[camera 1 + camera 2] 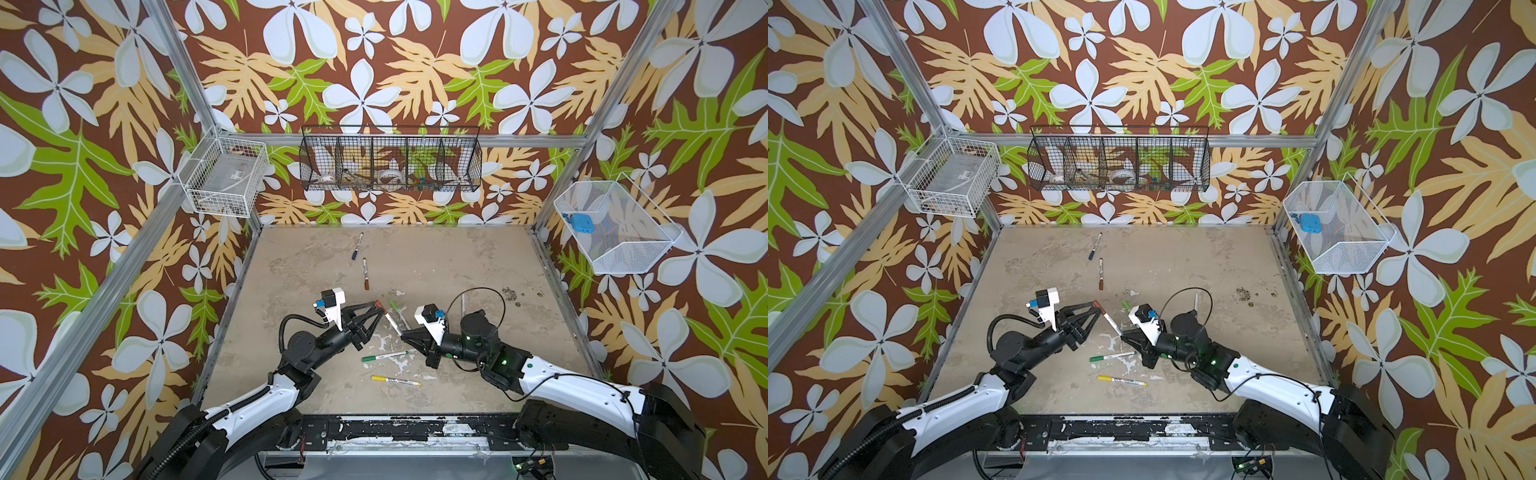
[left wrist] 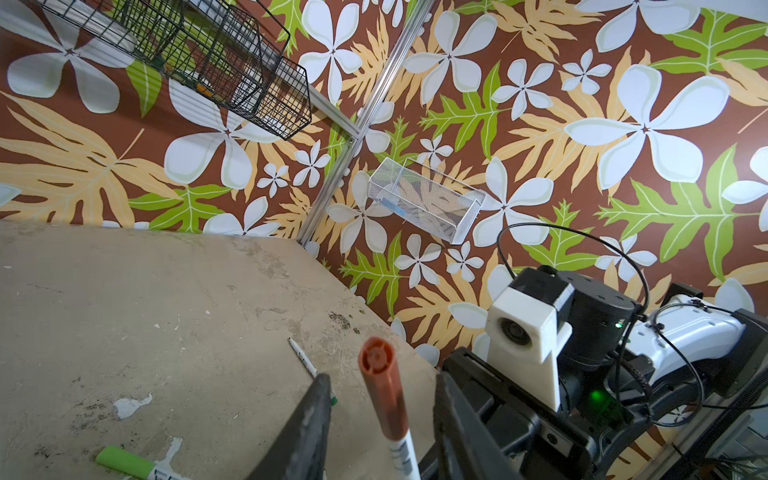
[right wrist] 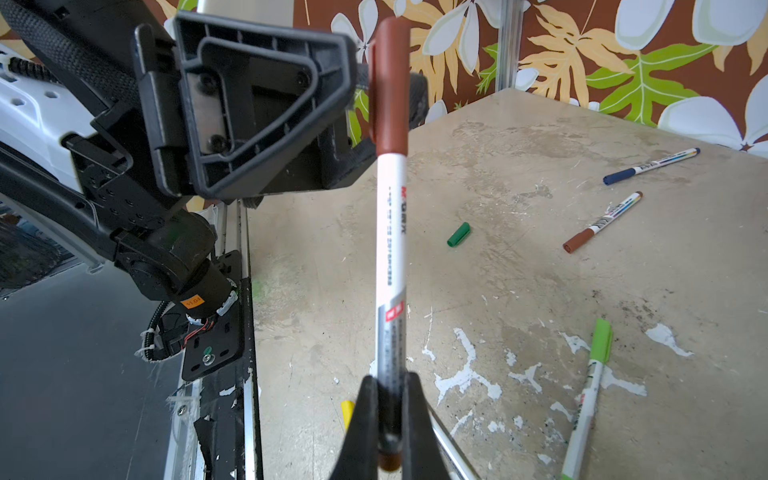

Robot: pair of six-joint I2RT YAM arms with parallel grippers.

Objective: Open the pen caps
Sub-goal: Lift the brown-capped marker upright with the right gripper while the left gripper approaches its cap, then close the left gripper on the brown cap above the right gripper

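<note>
marker barrel (image 3: 390, 249) print blurred, nothing legible

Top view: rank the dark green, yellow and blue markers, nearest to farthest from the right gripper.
1. Dark green marker, just in front of the right gripper.
2. Yellow marker, closer to the front edge.
3. Blue marker, far at the back.
</note>
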